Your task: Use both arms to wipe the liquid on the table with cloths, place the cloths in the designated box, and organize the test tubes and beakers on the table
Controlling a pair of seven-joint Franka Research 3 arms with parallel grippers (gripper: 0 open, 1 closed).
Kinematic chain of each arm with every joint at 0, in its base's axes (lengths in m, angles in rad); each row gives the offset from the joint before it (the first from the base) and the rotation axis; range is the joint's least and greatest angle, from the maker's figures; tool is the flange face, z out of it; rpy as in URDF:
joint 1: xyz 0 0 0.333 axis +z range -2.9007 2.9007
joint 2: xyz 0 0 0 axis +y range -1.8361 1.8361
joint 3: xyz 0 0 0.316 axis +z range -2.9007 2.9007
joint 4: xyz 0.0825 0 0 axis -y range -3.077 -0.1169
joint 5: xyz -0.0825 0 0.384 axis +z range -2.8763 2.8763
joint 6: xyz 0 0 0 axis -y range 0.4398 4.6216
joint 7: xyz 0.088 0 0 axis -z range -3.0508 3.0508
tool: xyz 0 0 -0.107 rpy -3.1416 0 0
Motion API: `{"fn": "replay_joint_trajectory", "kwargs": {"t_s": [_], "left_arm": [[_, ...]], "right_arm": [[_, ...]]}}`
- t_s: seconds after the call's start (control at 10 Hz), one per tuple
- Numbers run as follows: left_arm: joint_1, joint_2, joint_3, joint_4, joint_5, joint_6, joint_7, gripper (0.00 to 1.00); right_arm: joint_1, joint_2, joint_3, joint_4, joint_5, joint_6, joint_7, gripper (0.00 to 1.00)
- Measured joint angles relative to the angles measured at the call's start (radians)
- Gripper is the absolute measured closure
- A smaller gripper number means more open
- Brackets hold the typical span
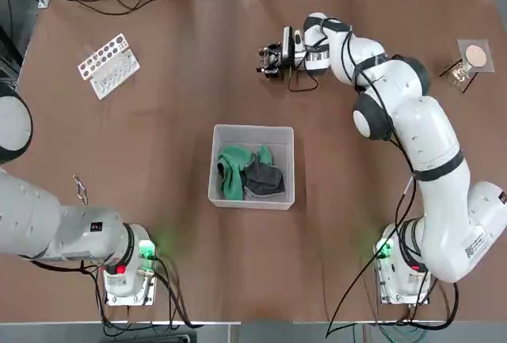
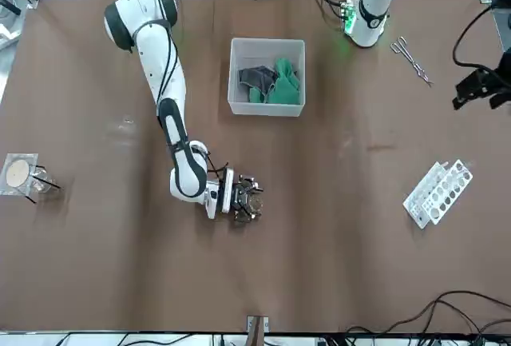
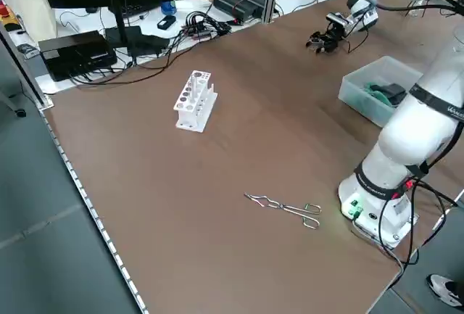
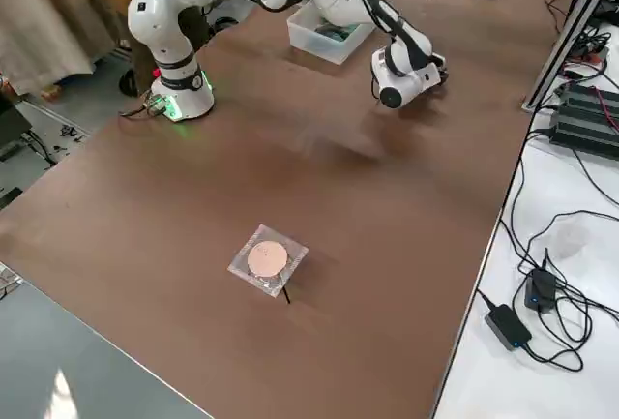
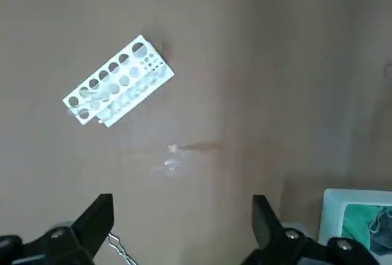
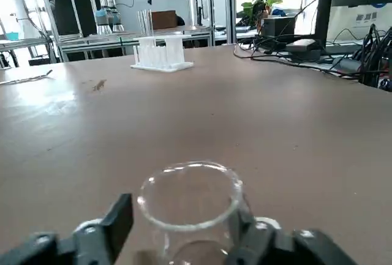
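My right gripper [image 1: 265, 61] lies low over the far middle of the table [image 1: 158, 145]. A clear glass beaker [image 6: 190, 207] stands between its fingers [image 6: 119, 219], with a gap on one side, so the gripper is open. The translucent box [image 1: 253, 130] sits mid-table. It holds the green cloth [image 1: 232, 170] and the dark cloth [image 1: 265, 178]. My left gripper [image 5: 180, 207] hangs open high over the table's left part, holding nothing. Below it are a small brownish streak [image 5: 199, 147] and a small spot of glare [image 5: 170, 166].
A white test tube rack [image 1: 108, 66] lies at the far left. Metal tongs [image 1: 79, 188] rest near the left arm's base. A square wire gauze with a pale round centre [image 1: 474, 59] stands at the far right. Cables run along the far edge.
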Motion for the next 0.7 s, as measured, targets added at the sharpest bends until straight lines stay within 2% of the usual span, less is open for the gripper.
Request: {"fn": "replay_joint_trajectory", "kwargs": {"t_s": [0.1,0.2,0.7], "left_arm": [[0.001,0.0,-0.003,0.0,0.0,0.0,-0.002,0.0],[0.001,0.0,-0.004,0.0,0.0,0.0,-0.003,0.0],[0.002,0.0,-0.011,0.0,0.0,0.0,-0.007,0.0]], "right_arm": [[0.0,0.0,0.004,0.0,0.005,0.008,0.0,0.48],[0.0,0.0,0.005,0.0,0.006,0.015,0.0,0.52],[-0.01,-0.001,0.005,0.013,0.007,0.032,0.022,0.54]]}}
